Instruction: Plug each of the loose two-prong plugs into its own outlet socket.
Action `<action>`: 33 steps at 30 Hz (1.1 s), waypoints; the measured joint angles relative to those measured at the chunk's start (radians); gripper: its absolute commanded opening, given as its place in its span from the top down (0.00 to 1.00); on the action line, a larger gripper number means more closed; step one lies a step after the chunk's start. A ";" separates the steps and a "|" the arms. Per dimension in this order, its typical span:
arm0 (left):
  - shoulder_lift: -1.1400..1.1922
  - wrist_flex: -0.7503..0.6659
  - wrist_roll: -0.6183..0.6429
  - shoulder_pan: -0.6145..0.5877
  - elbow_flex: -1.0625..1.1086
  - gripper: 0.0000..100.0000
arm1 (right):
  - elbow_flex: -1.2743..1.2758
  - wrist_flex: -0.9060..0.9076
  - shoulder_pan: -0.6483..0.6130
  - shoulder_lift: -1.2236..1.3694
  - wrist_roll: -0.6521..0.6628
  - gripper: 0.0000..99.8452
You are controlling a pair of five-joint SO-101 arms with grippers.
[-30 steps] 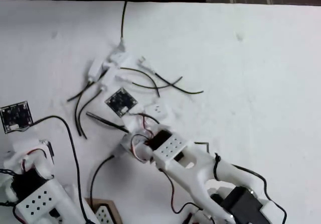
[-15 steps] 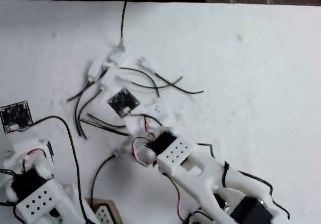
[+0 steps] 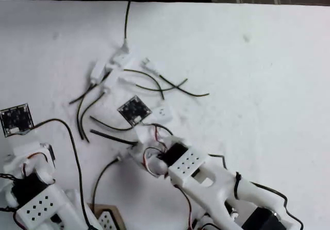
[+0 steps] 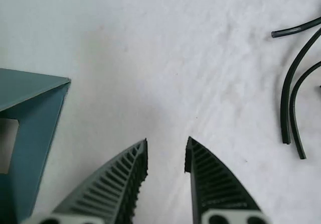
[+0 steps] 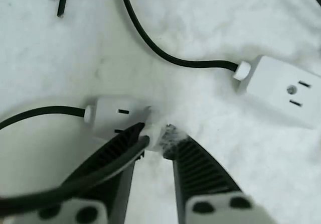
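Pulled back toward the near right since a second ago, the right end effector (image 5: 158, 136) has its tips nearly together and seems to pinch the end of a white plug (image 5: 113, 116) held up off the tabletop (image 3: 268, 75). The camera circuit board on the arm has slid the same way, and the black cords (image 3: 111, 132) beside it have curled and followed. Near the plug but apart from it lies an outlet socket (image 5: 283, 88), face up. The left end effector (image 4: 166, 151) has kept its place by the left edge, tips a narrow gap apart with nothing between them, loose cord ends (image 4: 288, 118) nearby. Beyond sits a tangle of plugs and cords (image 3: 129, 75). A wide white stretch runs right to the dark far edge.
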 measured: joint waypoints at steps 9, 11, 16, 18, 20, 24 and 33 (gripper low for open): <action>0.000 0.000 0.000 0.000 0.000 0.86 | -0.021 0.012 0.000 -0.020 0.000 0.98; 0.000 0.000 0.000 0.000 0.000 0.86 | -0.044 0.012 -0.005 -0.049 0.000 0.98; 0.000 0.000 0.000 0.000 0.000 0.86 | -0.112 0.014 -0.006 -0.157 0.000 0.98; 0.000 0.000 0.000 0.000 0.000 0.86 | -0.143 0.014 -0.006 -0.180 0.002 0.98; 0.000 0.000 0.000 0.000 0.000 0.86 | -0.175 0.009 -0.006 -0.186 0.040 0.98; 0.000 0.000 0.000 0.000 0.000 0.86 | -0.192 -0.121 0.005 -0.157 0.126 0.98; 0.000 0.000 0.000 0.000 0.014 0.85 | -0.420 -0.184 0.114 0.224 0.160 0.74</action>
